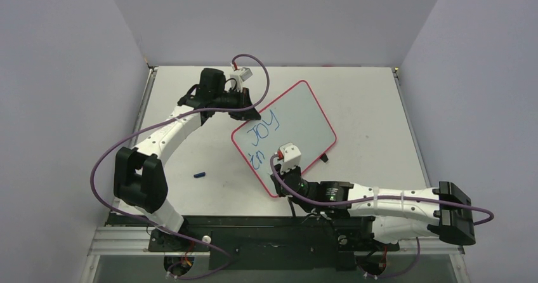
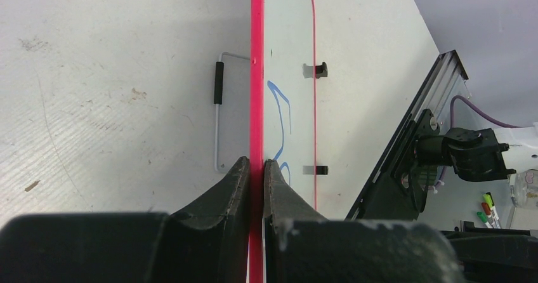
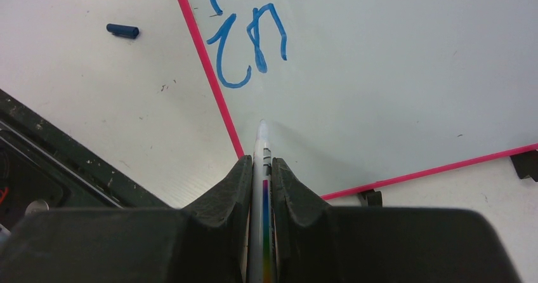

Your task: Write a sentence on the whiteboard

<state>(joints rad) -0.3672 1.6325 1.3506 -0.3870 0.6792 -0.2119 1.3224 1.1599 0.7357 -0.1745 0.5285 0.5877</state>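
Observation:
The whiteboard, white with a thin red-pink frame, lies tilted on the table and bears blue writing "JOY" and "in". My left gripper is shut on the board's far-left edge; in the left wrist view its jaws pinch the red frame. My right gripper is shut on a white marker with a rainbow stripe. Its tip sits low over the board's near-left corner, just below the word "in". I cannot tell if the tip touches the surface. Two black feet show at the board's edge.
A blue marker cap lies on the table left of the board; it also shows in the right wrist view. A metal stand loop with a black grip is under the board. The black base rail runs along the near edge.

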